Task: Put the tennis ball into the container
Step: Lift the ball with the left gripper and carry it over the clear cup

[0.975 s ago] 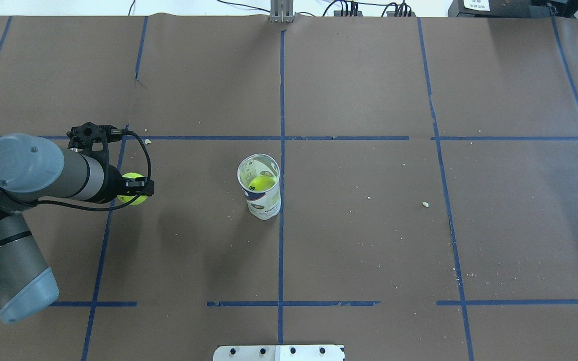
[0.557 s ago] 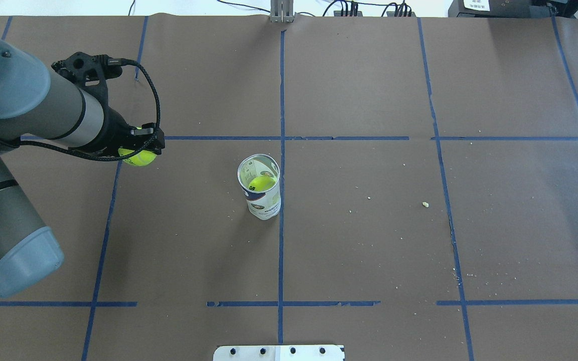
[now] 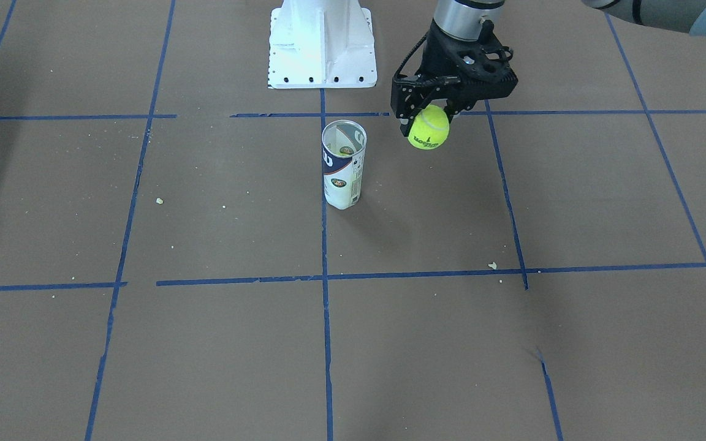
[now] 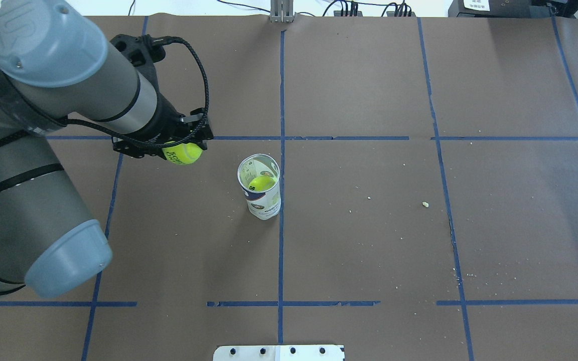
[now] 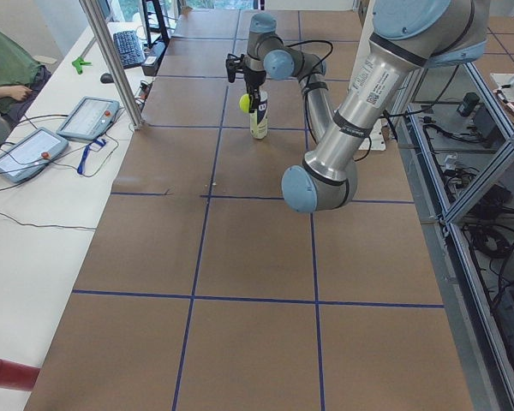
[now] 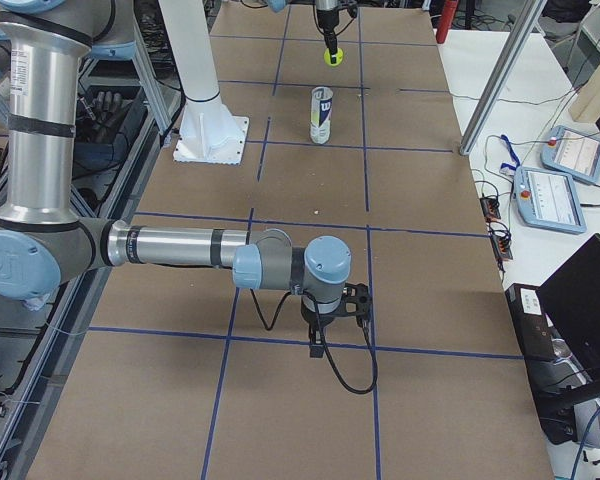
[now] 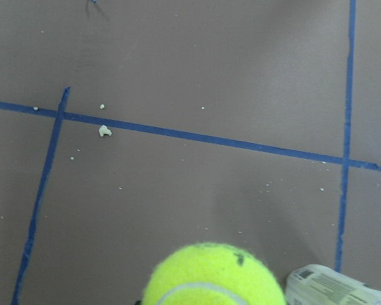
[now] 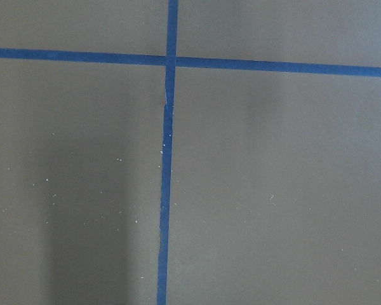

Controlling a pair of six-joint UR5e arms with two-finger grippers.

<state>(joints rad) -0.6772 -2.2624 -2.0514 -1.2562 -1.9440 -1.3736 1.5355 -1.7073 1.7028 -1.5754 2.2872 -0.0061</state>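
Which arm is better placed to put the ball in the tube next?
Left. The left gripper holds the ball raised just beside the tube, whose top is open; the right gripper is far off down the table.

Raised tennis ball [image 3: 429,127], lettering perhaps Wilson, near upright clear container [image 3: 344,165].

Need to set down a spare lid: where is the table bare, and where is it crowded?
Bare brown paper stretches right of the clear plastic labelled tube. Crowded: left of the tube, where the left gripper holds the yellow-green tennis ball.
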